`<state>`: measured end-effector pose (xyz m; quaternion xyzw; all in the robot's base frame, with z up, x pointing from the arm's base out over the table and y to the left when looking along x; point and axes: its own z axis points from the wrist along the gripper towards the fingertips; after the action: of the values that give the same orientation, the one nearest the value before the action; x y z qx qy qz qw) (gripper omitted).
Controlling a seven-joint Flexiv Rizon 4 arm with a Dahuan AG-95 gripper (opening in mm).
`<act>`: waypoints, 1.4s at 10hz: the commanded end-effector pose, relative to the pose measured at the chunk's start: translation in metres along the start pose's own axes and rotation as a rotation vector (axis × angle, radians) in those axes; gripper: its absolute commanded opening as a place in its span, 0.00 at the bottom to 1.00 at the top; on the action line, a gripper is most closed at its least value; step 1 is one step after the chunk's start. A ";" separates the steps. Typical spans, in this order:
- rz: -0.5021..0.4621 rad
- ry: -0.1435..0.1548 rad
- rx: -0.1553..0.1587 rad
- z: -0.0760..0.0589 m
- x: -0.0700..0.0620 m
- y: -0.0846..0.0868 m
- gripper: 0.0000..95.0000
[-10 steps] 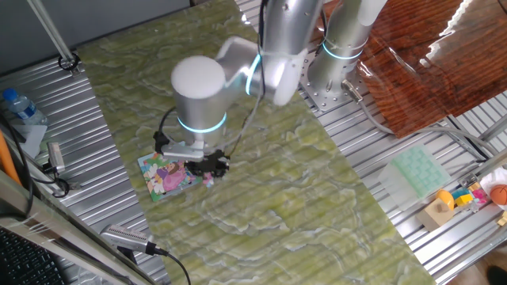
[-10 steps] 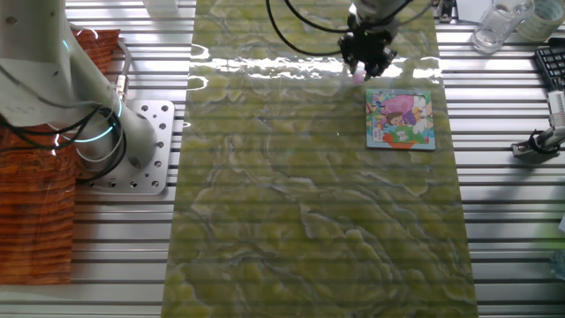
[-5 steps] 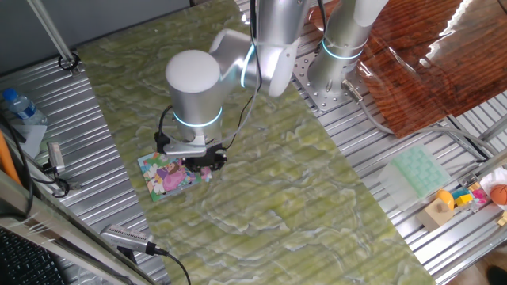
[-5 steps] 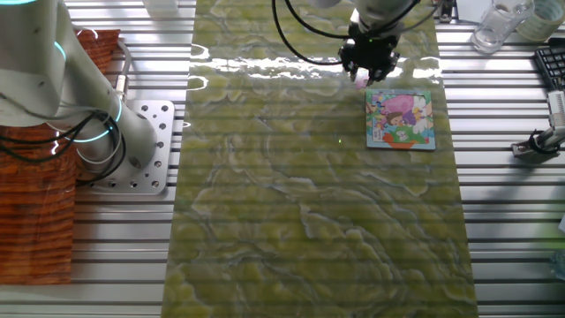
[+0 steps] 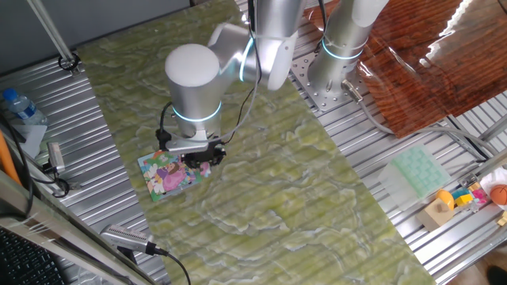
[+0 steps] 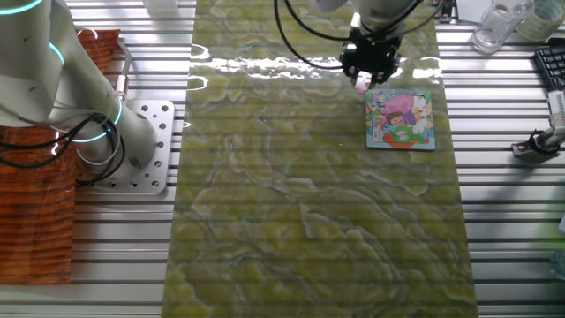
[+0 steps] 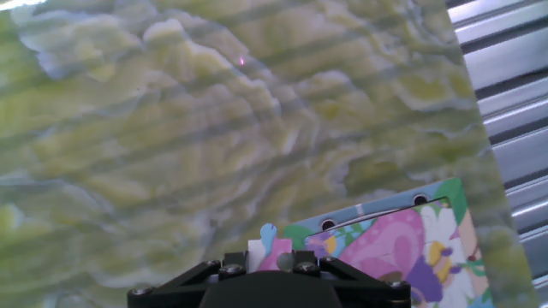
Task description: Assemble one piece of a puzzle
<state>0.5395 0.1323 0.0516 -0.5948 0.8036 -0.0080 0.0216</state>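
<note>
Hand view puts us right over the puzzle (image 7: 411,248) corner, with the piece (image 7: 270,252) pinched upright in the closed jaws, so its tabs hang free to line up with the gap. We judge the gripper (image 5: 198,158) hovers low at the board edge on the bench (image 5: 317,198) for a short drop; seating not yet done.

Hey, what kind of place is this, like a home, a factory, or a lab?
Most likely a robotics lab bench. A silver robot arm is bolted to a ribbed aluminium table covered by a green marbled mat, and a small square teal-bordered puzzle lies under the black gripper, apparently for a manipulation trial.
</note>
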 end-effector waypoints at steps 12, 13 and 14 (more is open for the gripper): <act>0.021 0.004 -0.058 -0.003 -0.004 -0.005 0.00; 0.036 0.009 -0.059 -0.003 -0.004 -0.005 0.00; 0.061 0.007 -0.062 -0.003 -0.004 -0.005 0.00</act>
<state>0.5456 0.1354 0.0550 -0.5721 0.8201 0.0144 -0.0004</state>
